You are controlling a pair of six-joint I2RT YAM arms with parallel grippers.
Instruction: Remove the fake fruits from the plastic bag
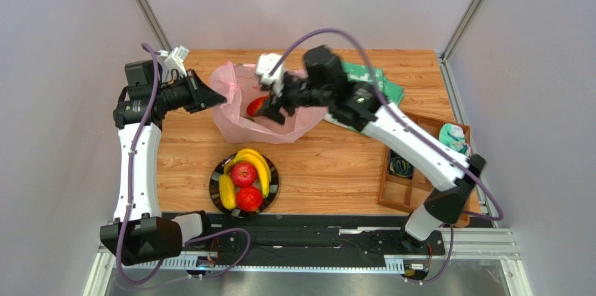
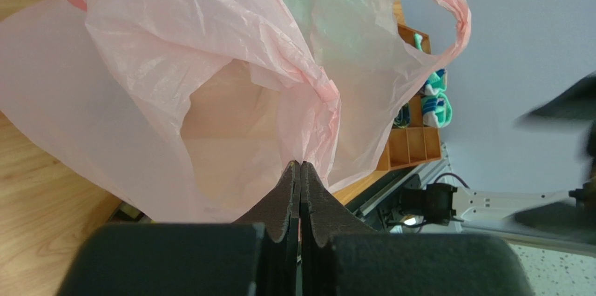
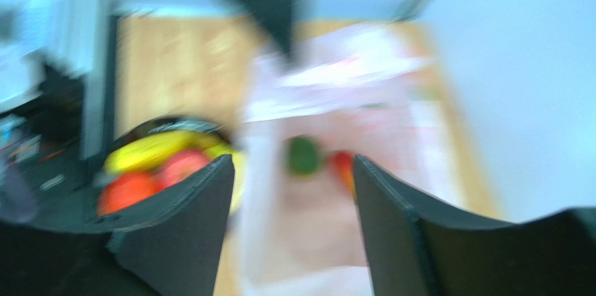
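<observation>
Left gripper is clamped on the bag rim at 9 o'clock, propping the mouth. Right gripper, jaws apart, hovers over the mango inside. Best bet: drop straight, straddle the fruit, dodge the film. The plate sits at 6 o'clock.

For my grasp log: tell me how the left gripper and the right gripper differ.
The left gripper is shut, pinching the bag's rim; the right gripper is open and grips nothing. The left sits at the bag's edge; the right hangs over its mouth. Both are black.
</observation>
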